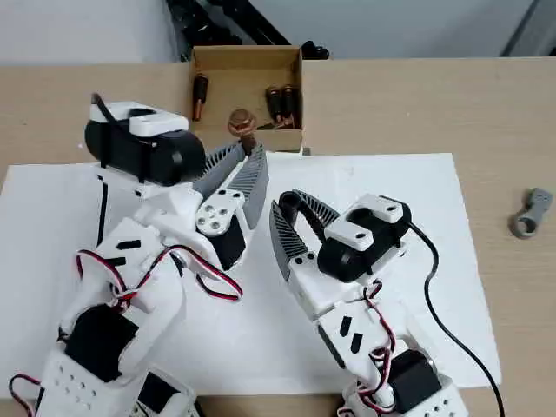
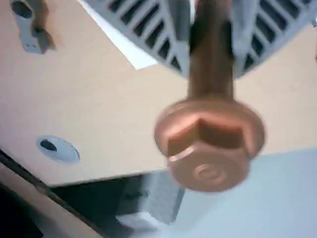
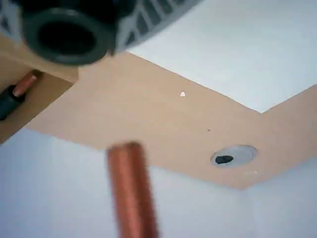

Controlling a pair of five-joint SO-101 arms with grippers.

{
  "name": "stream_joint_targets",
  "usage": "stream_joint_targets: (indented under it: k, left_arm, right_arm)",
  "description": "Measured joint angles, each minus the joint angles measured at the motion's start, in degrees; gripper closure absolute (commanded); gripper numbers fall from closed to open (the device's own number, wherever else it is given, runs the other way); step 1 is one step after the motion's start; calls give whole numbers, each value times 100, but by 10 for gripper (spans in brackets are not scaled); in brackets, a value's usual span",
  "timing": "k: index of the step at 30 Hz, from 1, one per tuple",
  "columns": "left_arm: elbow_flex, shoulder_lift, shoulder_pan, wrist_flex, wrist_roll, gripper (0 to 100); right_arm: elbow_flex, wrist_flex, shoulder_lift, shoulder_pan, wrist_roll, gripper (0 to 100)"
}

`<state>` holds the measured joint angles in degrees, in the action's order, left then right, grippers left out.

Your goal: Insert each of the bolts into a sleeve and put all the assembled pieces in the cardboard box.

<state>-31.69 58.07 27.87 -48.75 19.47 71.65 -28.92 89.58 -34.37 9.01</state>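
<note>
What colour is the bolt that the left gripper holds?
The bolt is copper-coloured, a shiny reddish brown. The left wrist view shows it best.

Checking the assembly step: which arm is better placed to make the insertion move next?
Likely the left. The left tool holds the bolt near the right tool, which presents the sleeve with its bore open. The left also sits next to the cardboard box for the drop-off.

Copper, black and grey over white and tan.
The bolt (image 1: 242,122) is copper-coloured and the sleeve (image 1: 290,201) black; the left hand (image 1: 248,146) and right hand (image 1: 287,207) are grey with slatted ribs. The cardboard box (image 1: 246,61) is brown, the table (image 1: 417,104) tan, the paper sheet (image 1: 417,187) white.
</note>
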Motion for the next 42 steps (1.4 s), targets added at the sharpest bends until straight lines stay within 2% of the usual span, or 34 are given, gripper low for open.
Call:
stream_joint_targets:
  k: [18, 24, 32, 42]
  left_arm:
    - [-132, -246, 352, 158, 0, 995]
    - [-132, -308, 695, 158, 0, 995]
    - [-132, -316, 695, 26, -404, 995]
    - [-352, -316, 563, 18, -466, 995]
  right_arm:
    - [0, 0, 0, -35, 0, 997]
    - [0, 0, 0, -35, 0, 997]
    - [0, -9, 0, -35, 0, 997]
    - [0, -9, 0, -53, 0, 997]
